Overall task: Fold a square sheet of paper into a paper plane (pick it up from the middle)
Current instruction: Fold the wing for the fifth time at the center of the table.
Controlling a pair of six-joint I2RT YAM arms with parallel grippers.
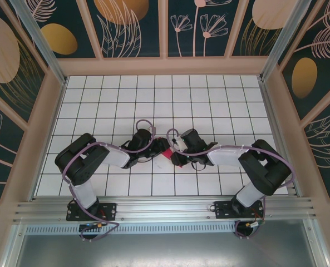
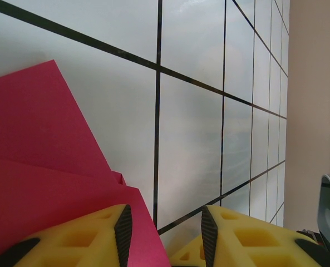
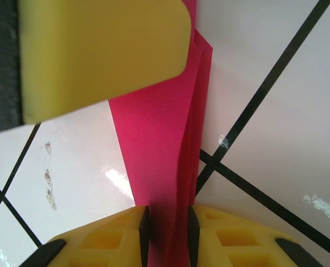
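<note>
Square sheet of paper (image 3: 159,139), scrap overhead, layers between right tool's closing fingers

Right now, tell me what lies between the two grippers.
The folded red paper, seen from the top camera; the right gripper is closing on its edge.

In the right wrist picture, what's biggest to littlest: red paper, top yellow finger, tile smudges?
1. Top yellow finger, though it's probably just nearer the camera.
2. Red paper.
3. Tile smudges, tiny.
</note>
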